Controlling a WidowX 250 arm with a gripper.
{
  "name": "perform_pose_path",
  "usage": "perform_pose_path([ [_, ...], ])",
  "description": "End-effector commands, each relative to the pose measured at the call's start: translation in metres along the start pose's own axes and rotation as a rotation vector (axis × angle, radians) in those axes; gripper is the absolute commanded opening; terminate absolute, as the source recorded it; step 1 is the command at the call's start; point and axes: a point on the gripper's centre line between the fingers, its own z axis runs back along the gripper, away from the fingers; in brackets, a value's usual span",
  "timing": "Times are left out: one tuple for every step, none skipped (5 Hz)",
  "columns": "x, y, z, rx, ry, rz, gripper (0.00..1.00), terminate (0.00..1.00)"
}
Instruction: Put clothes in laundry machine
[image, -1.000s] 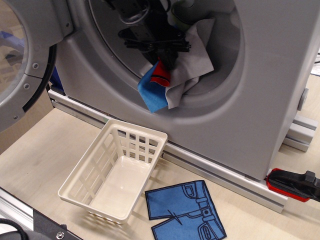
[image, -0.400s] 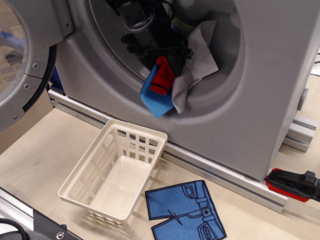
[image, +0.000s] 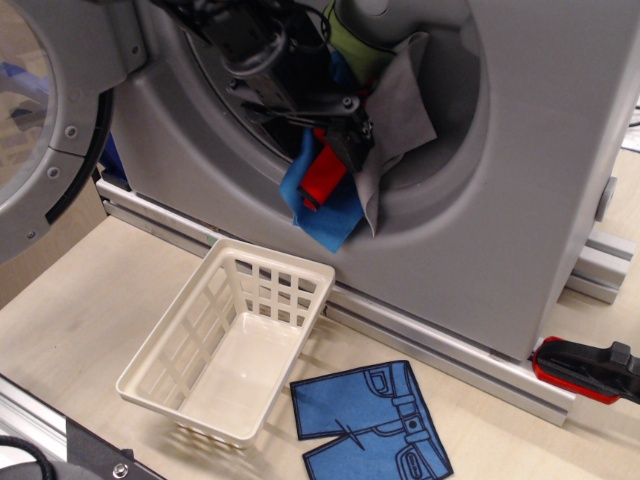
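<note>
Black end effector (image: 345, 135) inside round ribbed drum recess of large grey laundry machine (image: 540, 170), fingers opening at bundle of thin felt clothes (image: 335, 180): blue, red, grey, green pieces. Bundle lies in drum opening toward 6 o'clock, long axis near vertical, blue tail draping over drum's lower lip. Judgement: drum interior lies toward 12 o'clock of bundle; needs deeper carry before release, else tail slips out. White slotted plastic basket (image: 190, 375) on table (image: 90, 300) at 7 o'clock, apart.
</note>
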Motion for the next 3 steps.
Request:
perform_pose_path([
  [-0.006, -0.025, 0.051, -0.068, -0.018, -0.058, 1.0, 0.0],
  [-0.005, -0.031, 0.062, -0.064, 0.075, -0.066, 1.0, 0.0],
  [-0.005, -0.031, 0.062, -0.064, 0.075, -0.066, 1.0, 1.0],
])
